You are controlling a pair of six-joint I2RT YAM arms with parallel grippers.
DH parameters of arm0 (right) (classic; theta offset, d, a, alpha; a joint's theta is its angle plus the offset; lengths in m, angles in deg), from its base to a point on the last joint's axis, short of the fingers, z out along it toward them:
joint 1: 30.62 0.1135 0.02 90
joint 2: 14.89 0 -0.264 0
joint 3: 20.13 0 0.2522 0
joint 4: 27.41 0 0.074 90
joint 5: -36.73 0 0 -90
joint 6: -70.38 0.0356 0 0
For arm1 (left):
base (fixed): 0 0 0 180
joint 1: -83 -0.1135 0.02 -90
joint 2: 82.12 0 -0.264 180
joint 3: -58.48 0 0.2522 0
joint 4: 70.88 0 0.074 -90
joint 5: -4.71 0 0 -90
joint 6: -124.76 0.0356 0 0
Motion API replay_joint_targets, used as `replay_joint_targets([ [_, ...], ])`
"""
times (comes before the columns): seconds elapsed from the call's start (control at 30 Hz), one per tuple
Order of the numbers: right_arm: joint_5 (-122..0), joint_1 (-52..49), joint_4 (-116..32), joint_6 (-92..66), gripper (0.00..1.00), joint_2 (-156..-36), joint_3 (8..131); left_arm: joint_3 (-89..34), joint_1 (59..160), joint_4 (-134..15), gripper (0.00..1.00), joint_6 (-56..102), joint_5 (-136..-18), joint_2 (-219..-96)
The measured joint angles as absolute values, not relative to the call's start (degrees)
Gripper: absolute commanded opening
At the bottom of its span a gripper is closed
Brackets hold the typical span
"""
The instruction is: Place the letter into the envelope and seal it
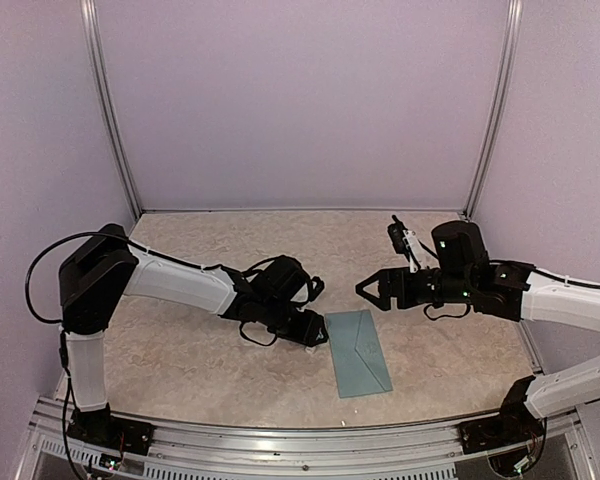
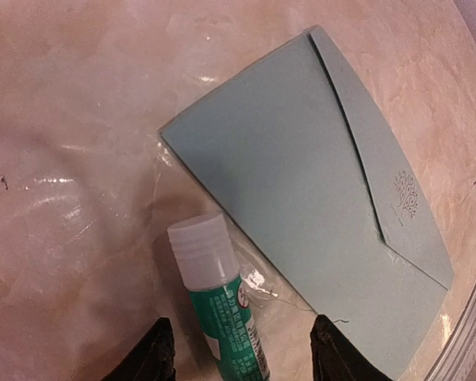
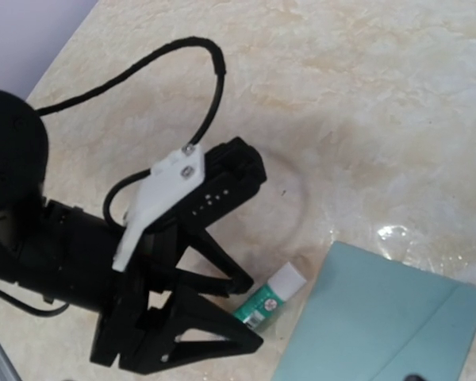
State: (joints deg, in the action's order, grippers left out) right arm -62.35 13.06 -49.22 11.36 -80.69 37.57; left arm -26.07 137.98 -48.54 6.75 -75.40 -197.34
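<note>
- Envelope [image 1: 360, 352], left edge: left gripper [image 2: 242, 353] jaws released, straddling the glue stick [image 2: 218, 309] without contact.
- Glue stick lies on the bench [image 1: 180, 360], just beside the envelope.
- Envelope lies flat on the bench, flap folded down.
- Right gripper [image 1: 368, 296] jaws spread, empty.

Beige marbled table [image 1: 180, 340] under teal envelope [image 1: 360, 352] and glue stick [image 2: 222, 317]

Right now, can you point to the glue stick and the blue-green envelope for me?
glue stick [image 2: 201, 251]: left wrist view, on its ribbed white cap.
envelope [image 2: 282, 194]: left wrist view, on the flat teal part left of the flap.
</note>
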Motion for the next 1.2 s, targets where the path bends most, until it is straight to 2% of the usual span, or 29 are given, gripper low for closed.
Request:
replay_joint_targets([
  [0.13, -61.9, 13.0, -48.9, 11.2, 0.91, -81.1, 37.6, -25.2, 137.6, -50.1, 0.75, 6.6, -76.1, -196.4],
  [0.23, -61.5, 12.2, -47.6, 10.2, 0.99, -82.0, 37.6, -22.9, 136.3, -51.6, 0.76, 6.6, -77.6, -193.4],
  [0.37, -61.5, 8.5, -44.2, 8.1, 1.0, -84.9, 37.6, -19.6, 131.9, -55.9, 0.78, 7.8, -80.2, -187.5],
  [0.53, -62.5, -0.4, -39.4, 5.3, 0.99, -90.6, 37.6, -10.6, 119.7, -67.4, 0.84, 11.2, -82.2, -178.9],
  [0.67, -64.7, -11.1, -35.4, 3.4, 0.99, -92.3, 36.3, -2.4, 107.4, -75.5, 0.88, 13.3, -83.2, -172.9],
  [0.83, -67.3, -25.6, -30.2, 0.9, 0.99, -89.2, 31.3, 10.3, 91.4, -83.4, 0.98, 14.1, -82.7, -161.7],
  [0.97, -67.0, -34.0, -24.4, -1.6, 0.99, -82.4, 24.8, 20.6, 80.3, -89.7, 0.99, 14.7, -83.6, -150.5],
  [1.07, -65.0, -36.8, -17.6, -3.7, 0.99, -78.0, 19.1, 28.0, 76.1, -95.1, 0.99, 16.4, -86.7, -143.9],
  [1.2, -61.0, -37.4, -4.3, -6.7, 1.0, -79.5, 10.7, 33.2, 75.9, -100.6, 0.99, 18.8, -89.4, -143.3],
])
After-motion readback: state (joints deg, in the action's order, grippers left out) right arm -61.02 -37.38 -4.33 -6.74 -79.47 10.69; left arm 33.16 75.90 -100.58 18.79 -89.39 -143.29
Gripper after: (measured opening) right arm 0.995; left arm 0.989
